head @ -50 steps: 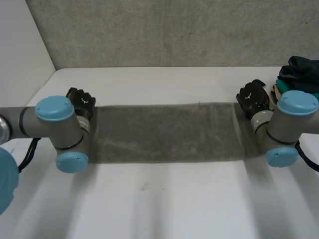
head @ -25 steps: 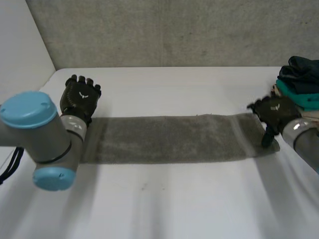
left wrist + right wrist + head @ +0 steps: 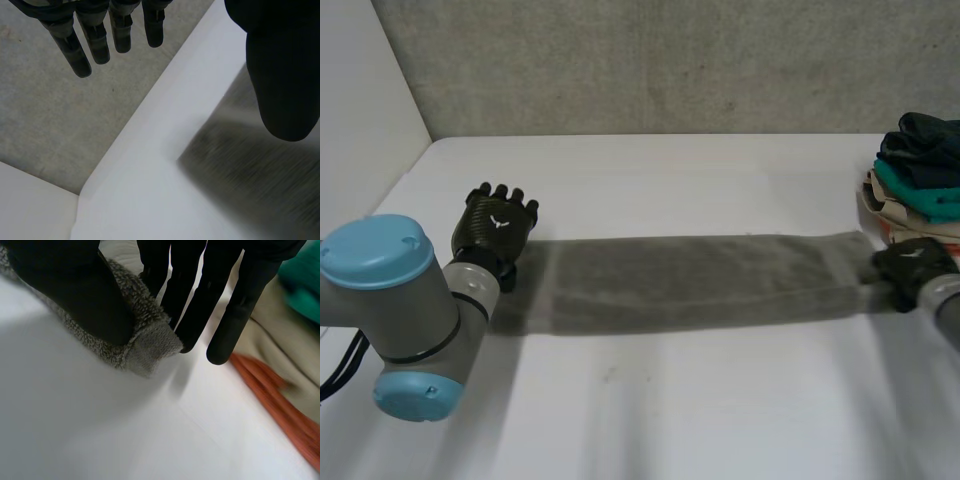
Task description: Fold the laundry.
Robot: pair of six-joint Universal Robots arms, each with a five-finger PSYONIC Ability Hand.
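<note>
1. A white surface (image 3: 670, 400) runs back to a grey concrete wall (image 3: 670, 60).
2. At the left, the left hand (image 3: 498, 222) hovers at the left end of the towel (image 3: 690, 280). Its fingers (image 3: 80, 55) are straight and spread, holding nothing. The thumb seems to hang just over the cloth, though contact is hard to judge.
3. The grey towel lies flat as a long strip across the surface, from hand to hand.
4. At its right end, the right hand (image 3: 915, 265) pinches the towel's corner between thumb and straight fingers (image 3: 220, 290).
5. Just beside that hand, at the far right, sits a pile of clothes (image 3: 920, 165), dark, green and beige.
</note>
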